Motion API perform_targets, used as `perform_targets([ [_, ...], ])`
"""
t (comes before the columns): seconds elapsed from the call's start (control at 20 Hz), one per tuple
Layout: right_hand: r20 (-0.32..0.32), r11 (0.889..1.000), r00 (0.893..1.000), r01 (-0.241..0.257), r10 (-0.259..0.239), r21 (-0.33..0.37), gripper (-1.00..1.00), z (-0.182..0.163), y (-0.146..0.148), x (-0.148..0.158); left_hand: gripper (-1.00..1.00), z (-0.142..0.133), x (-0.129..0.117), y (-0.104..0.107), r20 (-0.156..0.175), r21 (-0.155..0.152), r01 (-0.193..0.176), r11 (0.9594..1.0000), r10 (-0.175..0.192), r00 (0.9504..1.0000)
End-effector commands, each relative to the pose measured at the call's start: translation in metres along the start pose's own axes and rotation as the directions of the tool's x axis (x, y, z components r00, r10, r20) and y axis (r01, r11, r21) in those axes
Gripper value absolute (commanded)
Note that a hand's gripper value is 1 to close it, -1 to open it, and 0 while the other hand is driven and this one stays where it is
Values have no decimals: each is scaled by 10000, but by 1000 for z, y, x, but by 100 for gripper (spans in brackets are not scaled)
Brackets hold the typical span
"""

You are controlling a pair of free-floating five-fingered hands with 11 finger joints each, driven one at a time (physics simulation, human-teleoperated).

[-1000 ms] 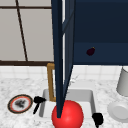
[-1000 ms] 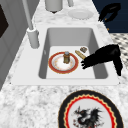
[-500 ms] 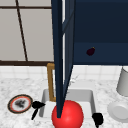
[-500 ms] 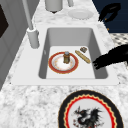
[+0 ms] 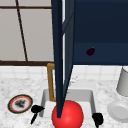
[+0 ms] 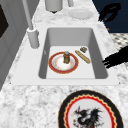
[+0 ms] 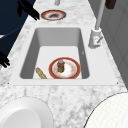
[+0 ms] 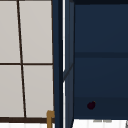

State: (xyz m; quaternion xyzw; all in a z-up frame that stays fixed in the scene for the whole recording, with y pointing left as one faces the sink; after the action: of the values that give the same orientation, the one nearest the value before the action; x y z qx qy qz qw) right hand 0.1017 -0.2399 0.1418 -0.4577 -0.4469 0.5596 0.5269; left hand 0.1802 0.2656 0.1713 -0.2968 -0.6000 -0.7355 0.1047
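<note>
My left hand [image 5: 36, 110] hangs by the sink's [image 5: 85, 96] front left corner, fingers straight and holding nothing; it also shows as the nearer hand [image 6: 115, 58] and the farther hand [image 7: 28, 8] in the side views. My right hand [image 5: 98, 118] floats at the sink's front right corner, relaxed and empty, seen too as the far hand [image 6: 110, 12] and the near hand [image 7: 3, 59]. In the basin lies a red-rimmed plate [image 6: 63, 63] with a small brown jar [image 6: 66, 57] standing on it, a bread stick [image 6: 83, 56] beside it.
An open dark blue cabinet door [image 5: 60, 57] hangs over the sink; a dark eggplant [image 8: 91, 105] lies on the shelf. A red ball [image 5: 67, 115] sits in front. A dragon-patterned plate [image 5: 20, 103] lies left, a white plate [image 5: 118, 111] and grey canister [image 5: 123, 82] right. The faucet [image 6: 32, 35] stands behind.
My left hand has drawn back from over the basin toward the sink's front edge and a little lower. The right hand and the things in the sink have not moved.
</note>
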Motion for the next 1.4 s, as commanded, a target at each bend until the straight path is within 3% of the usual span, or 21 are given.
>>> perform_targets([
  [0.0, 0, 10000, 10000, 0, 0, 0, 0, 0, 0, 0, -100, -12, 6, -14, -674, 299, 198, 9994, -178, 9976],
  [0.4, 0, 10000, 10000, 0, 0, 0, 0, 0, 0, 0, -100, -36, 1, -46, -942, 380, 334, 9987, -297, 9951],
  [0.55, 0, 10000, 10000, 0, 0, 0, 0, 0, 0, 0, -100, -40, -4, -48, -1162, 538, 224, 9983, -160, 9931],
  [0.75, 0, 10000, 10000, 0, 0, 0, 0, 0, 0, 0, -100, -41, -4, -49, -679, 175, -77, 9998, 89, 9976],
  [0.8, 0, 10000, 10000, 0, 0, 0, 0, 0, 0, 0, -100, -40, -6, -47, -313, 32, -14, 10000, 15, 9995],
  [0.85, 0, 10000, 10000, 0, 0, 0, 0, 0, 0, 0, -100, -41, -4, -49, -156, -78, 3, 10000, -4, 9999],
  [1.0, 0, 10000, 10000, 0, 0, 0, 0, 0, 0, 0, -100, -41, -4, -49, -157, -78, 6, 10000, -7, 9999],
  [1.05, 42, 10000, 10000, -8, 8, -2, -100, 0, 0, 0, 0, -41, -4, -49, -156, -77, 2, 10000, -3, 9999],
  [1.1, 55, 10000, 10000, 47, -48, 35, -100, 1, 0, 0, 0, -40, -4, -49, -94, -193, 46, 9998, -48, 9999],
  [1.35, 167, 10000, 9999, -23, 22, 65, -100, 1, 0, 0, 0, -41, -4, -49, -149, -122, 245, 9996, -246, 9996],
])
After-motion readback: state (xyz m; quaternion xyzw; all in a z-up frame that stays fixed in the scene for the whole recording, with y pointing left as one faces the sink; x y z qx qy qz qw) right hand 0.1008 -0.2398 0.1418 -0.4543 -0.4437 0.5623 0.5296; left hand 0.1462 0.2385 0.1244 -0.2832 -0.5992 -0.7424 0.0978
